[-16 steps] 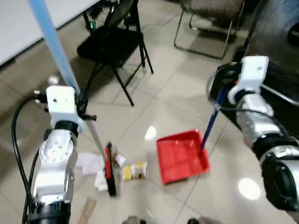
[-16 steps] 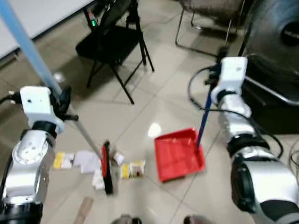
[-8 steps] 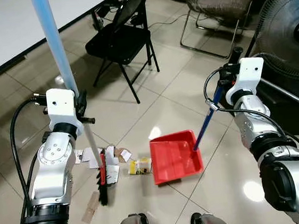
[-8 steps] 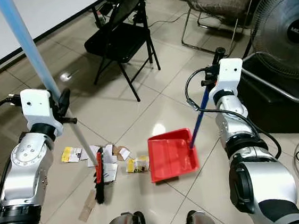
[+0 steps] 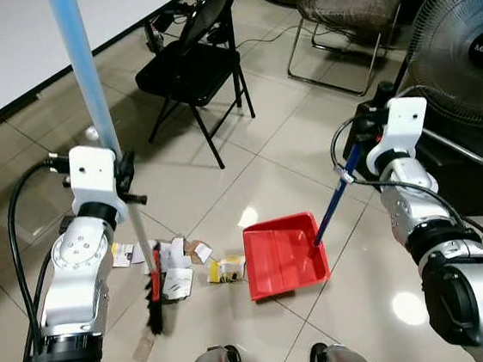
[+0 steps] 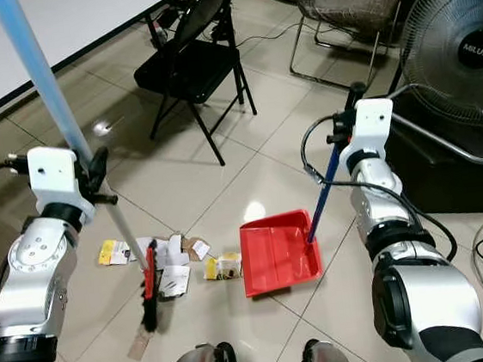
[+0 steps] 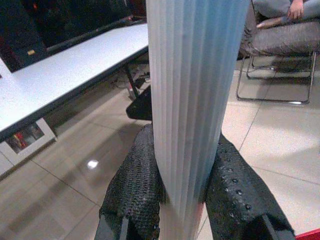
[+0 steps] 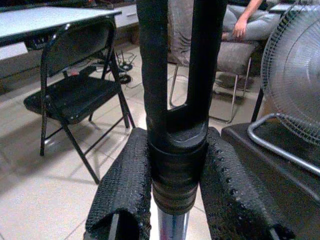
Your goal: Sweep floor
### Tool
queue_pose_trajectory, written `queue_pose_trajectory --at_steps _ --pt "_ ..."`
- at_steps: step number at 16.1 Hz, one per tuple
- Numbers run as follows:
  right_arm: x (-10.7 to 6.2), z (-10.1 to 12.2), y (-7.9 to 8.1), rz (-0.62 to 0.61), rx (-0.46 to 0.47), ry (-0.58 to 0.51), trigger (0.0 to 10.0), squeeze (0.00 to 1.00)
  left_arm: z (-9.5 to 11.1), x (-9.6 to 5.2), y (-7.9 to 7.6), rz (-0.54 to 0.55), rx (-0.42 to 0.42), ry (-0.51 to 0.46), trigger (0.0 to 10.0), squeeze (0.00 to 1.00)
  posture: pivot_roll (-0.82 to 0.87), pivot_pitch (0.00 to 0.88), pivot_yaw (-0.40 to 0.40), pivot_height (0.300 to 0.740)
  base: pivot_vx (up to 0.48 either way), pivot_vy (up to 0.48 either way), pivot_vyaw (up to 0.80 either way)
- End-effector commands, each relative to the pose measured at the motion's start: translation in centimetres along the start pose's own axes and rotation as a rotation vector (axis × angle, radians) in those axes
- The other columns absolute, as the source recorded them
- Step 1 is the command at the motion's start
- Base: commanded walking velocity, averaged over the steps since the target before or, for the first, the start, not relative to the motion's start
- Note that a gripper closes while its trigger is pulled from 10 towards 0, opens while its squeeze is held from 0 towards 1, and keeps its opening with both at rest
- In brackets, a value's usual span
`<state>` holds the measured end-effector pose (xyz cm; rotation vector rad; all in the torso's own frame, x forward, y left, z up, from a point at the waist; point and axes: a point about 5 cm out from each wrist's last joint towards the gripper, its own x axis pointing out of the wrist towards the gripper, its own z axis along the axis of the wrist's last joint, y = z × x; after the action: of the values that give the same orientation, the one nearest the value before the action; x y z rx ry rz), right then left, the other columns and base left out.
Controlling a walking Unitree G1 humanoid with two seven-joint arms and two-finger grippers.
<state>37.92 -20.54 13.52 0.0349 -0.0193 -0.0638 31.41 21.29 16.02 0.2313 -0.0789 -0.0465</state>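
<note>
Item: sweep in progress. My left gripper (image 7: 182, 200) is clamped on the broom (image 5: 101, 131) handle, brush head on the floor left of the dustpan (image 5: 284, 255); scraps (image 5: 188, 262), possibly paper, lie between. My right gripper (image 8: 172, 200) is closed round the dustpan's handle.

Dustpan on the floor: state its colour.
The dustpan is red with a blue handle, clearest in the left eye view.
</note>
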Motion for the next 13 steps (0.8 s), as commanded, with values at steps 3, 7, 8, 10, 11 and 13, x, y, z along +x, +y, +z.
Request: queue_pose_trajectory --at_steps 3,7,8,10,11,13 --pt "-0.1 0.6 0.1 0.008 -0.010 -0.058 10.0 0.00 1.0 -0.8 1.1 0.010 0.041 -0.038 10.0 0.00 0.07 0.216 0.104 0.740 0.000 0.000 0.00" --pt "-0.2 1.3 -1.2 -0.018 -0.036 -0.094 10.0 0.00 1.6 -1.4 2.0 -0.019 0.102 -0.039 10.0 0.00 0.07 0.261 0.145 0.740 0.000 0.000 0.00" --pt "-0.1 2.0 -1.7 -0.029 -0.044 -0.119 10.0 0.00 2.2 -1.3 2.4 -0.016 0.111 -0.055 10.0 0.00 0.06 0.269 0.151 0.740 0.000 0.000 0.00" --pt "0.0 3.1 -2.3 -0.044 -0.060 -0.160 10.0 0.00 3.2 -0.9 2.9 -0.010 0.122 -0.081 10.0 0.00 0.05 0.270 0.153 0.740 0.000 0.000 0.00" --pt "0.1 4.1 -2.8 -0.051 -0.074 -0.190 10.0 0.00 4.1 -0.6 3.2 -0.005 0.125 -0.109 10.0 0.00 0.05 0.268 0.153 0.740 0.000 0.000 0.00" --pt "0.2 5.8 -3.5 -0.053 -0.100 -0.243 10.0 0.00 5.3 -0.2 3.7 0.005 0.129 -0.139 10.0 0.00 0.03 0.262 0.151 0.740 0.000 0.000 0.00"
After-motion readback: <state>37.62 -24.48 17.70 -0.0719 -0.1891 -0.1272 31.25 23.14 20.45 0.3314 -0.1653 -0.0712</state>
